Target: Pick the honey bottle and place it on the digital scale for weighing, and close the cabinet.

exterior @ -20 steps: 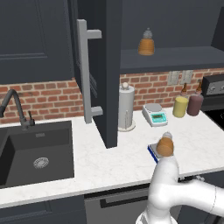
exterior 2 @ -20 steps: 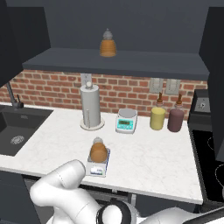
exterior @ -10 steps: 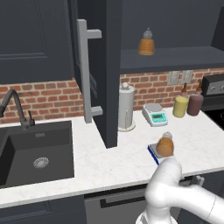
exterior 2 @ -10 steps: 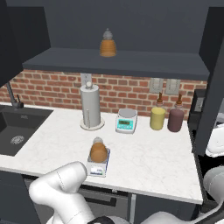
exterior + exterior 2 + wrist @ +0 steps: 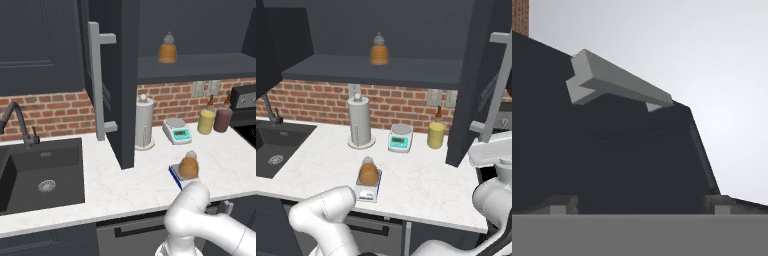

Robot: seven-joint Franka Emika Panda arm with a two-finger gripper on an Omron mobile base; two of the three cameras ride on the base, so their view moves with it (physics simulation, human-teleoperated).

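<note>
- The cabinet is open; in the hand view its right door is seen close in front of the gripper, with the grey bar handle above the fingertips.
- The door should be pushed flat on its dark face, below the handle, and swung slowly until it meets the shelf front.
- The left door stands open too and is judged to need the same push.
- The white marble counter lies well off to the side of the gripper, before a brick wall.
- The honey bottle stands upright on the digital scale.
- The fingertips appear set wide and hold nothing, though they are barely visible.
</note>
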